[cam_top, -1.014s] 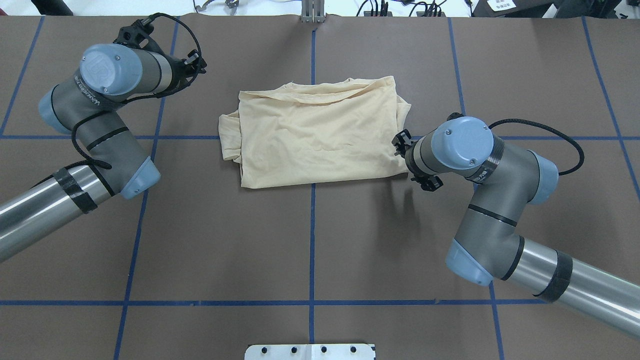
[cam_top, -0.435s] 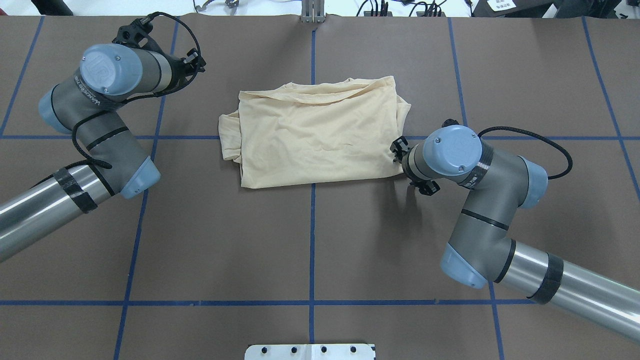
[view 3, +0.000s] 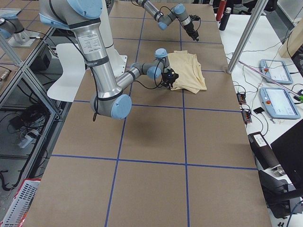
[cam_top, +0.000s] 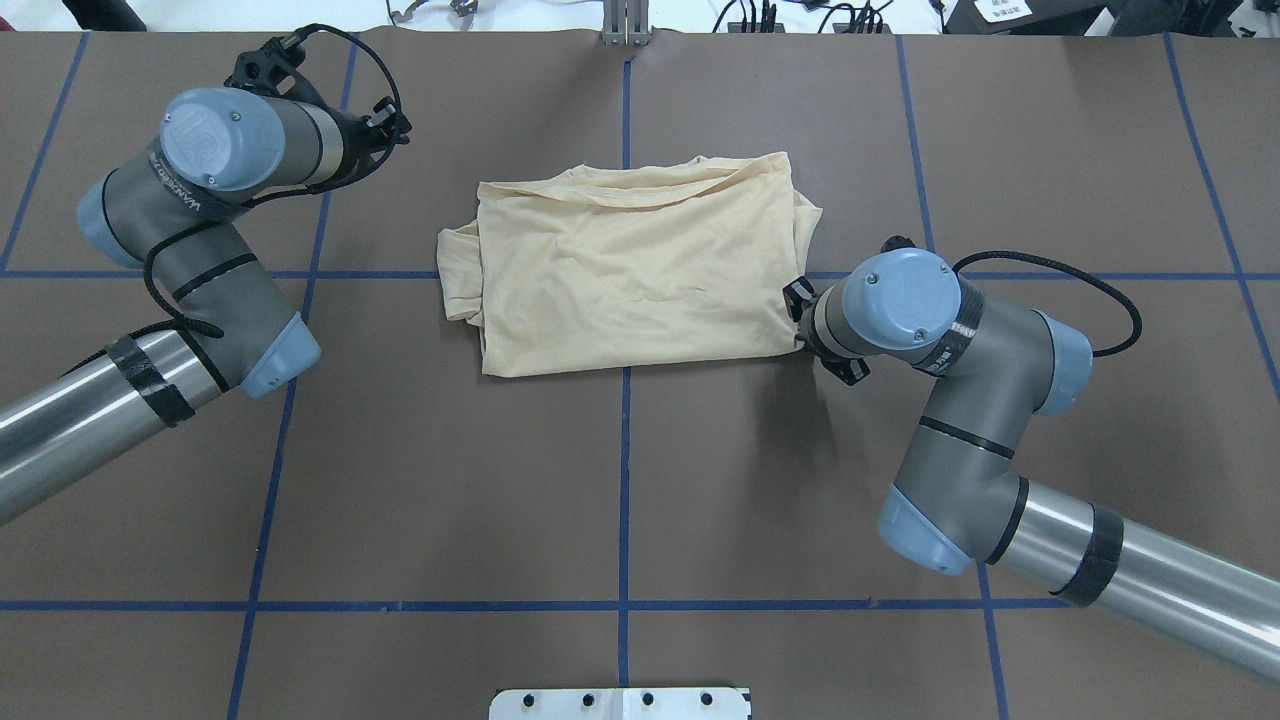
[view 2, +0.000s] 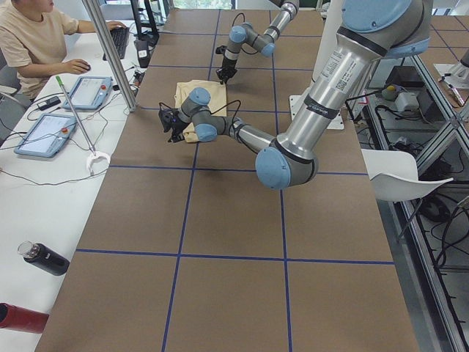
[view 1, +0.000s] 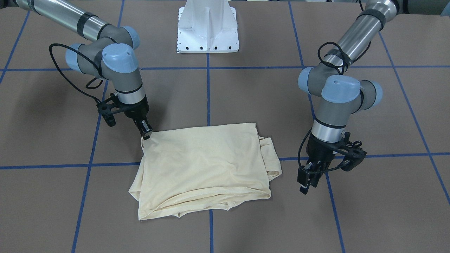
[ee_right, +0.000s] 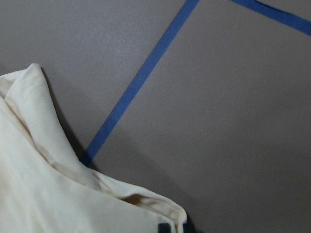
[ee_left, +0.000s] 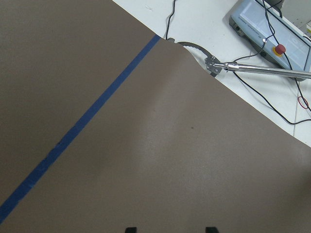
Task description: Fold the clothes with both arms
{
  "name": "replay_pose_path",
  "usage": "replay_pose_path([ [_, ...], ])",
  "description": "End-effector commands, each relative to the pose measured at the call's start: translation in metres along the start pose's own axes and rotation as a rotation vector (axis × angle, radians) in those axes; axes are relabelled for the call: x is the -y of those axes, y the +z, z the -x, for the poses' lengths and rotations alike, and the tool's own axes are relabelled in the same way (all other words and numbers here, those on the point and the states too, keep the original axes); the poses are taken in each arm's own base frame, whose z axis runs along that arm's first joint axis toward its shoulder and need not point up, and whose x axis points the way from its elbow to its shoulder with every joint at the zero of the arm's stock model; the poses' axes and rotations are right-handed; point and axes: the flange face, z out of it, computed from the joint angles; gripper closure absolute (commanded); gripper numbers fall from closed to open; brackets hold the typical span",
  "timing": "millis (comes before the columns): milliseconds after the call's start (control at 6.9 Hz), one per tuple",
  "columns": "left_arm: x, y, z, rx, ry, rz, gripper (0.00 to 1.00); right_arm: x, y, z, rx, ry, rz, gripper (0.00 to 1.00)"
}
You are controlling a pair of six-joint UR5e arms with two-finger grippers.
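While folded to a rough rectangle, lies as a cream T-shirt (cam_top: 630, 270) across the centre line of the table (cam_top: 450, 480), nearer its far edge.
Bunched into a loose sleeve fold on the side facing the table's left end, with doubled layers along the far hem. Nipped at the near corner facing the right end by the right gripper (view 1: 146, 134), fingers drawn together on the cloth. Off to the shirt's left-end side, apart from the cloth and about level with its far hem: left gripper (view 1: 307, 183), fingertips (ee_left: 129, 229) about half open and empty over bare brown surface beside a blue tape line (ee_left: 82, 124).
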Motion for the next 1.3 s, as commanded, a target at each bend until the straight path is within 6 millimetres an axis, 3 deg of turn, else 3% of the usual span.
replay_pose_path([
  [0, 0.0, 0.001, 0.001, 0.002, 0.001, 0.0, 0.43, 0.0, -0.007, 0.003, 0.005, 0.001, 0.013, 1.0],
  [145, 0.0, 0.0, -0.001, -0.001, 0.0, 0.0, 0.43, -0.001, -0.028, 0.007, 0.017, 0.001, 0.048, 1.0],
  [435, -0.001, -0.004, -0.004, -0.013, 0.004, 0.003, 0.43, -0.006, -0.092, -0.008, 0.002, 0.0, 0.074, 1.0],
  [579, -0.004, -0.023, -0.018, -0.056, 0.006, 0.019, 0.43, -0.042, -0.126, -0.043, -0.036, -0.049, 0.11, 1.0],
  [724, -0.009, -0.042, -0.034, -0.103, 0.01, 0.027, 0.43, -0.085, -0.14, -0.074, -0.109, -0.108, 0.139, 1.0],
  [869, -0.021, -0.066, -0.051, -0.151, 0.016, 0.103, 0.45, -0.122, -0.146, -0.104, -0.19, -0.167, 0.155, 1.0],
  [1159, -0.046, -0.104, -0.047, -0.191, 0.042, 0.251, 0.45, -0.172, -0.151, -0.146, -0.256, -0.247, 0.221, 1.0],
])
